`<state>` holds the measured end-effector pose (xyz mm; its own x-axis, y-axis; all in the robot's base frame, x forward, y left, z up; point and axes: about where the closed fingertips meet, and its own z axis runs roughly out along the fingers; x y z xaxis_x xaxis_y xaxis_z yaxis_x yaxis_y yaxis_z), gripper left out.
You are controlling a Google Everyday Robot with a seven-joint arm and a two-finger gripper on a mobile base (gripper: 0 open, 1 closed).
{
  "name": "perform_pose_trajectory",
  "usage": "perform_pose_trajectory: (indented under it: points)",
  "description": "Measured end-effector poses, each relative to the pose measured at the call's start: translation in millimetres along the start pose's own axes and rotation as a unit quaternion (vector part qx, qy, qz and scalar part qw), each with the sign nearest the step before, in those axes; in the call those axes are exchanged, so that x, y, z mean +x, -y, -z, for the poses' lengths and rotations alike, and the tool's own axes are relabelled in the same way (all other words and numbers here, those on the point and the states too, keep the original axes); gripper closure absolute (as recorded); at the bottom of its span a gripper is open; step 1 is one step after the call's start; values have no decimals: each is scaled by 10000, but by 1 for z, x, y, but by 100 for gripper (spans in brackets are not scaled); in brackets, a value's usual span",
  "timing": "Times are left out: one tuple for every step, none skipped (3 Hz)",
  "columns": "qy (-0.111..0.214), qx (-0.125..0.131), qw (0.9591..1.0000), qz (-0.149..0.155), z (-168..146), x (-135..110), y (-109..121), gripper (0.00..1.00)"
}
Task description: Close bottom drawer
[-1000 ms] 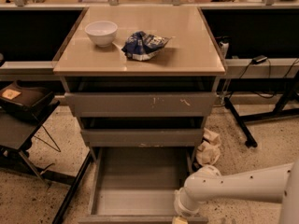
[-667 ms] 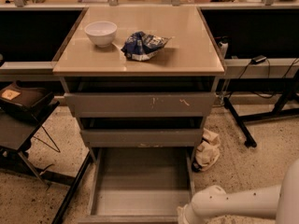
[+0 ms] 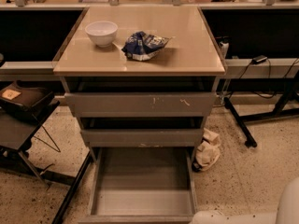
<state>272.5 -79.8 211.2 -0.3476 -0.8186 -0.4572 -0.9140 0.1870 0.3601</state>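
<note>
The bottom drawer stands pulled far out toward me; its shallow grey tray is empty and its low front panel lies at the frame's bottom edge. My gripper is out of view below the bottom edge. Only a white part of my arm shows at the bottom right corner, just right of the drawer's front right corner.
The top drawer front, with pale scratches, and the middle drawer front each stick out a little. A white bowl and a blue bag sit on the cabinet top. A crumpled cloth lies right of the drawers. A dark chair stands left.
My arm has sunk down and to the right, from beside the drawer's front right corner to almost out of the frame. The drawer has not visibly moved.
</note>
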Motion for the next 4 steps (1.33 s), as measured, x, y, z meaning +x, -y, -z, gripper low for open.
perform_pose_trajectory:
  points:
    - [51, 55, 9997, -213, 1, 13, -4, 0]
    - [176, 81, 9981, -592, -3, 45, 3, 0]
    - [317, -3, 9950, -949, -12, 75, 26, 0]
    - [385, 269, 9920, -1172, 0, 82, 90, 0]
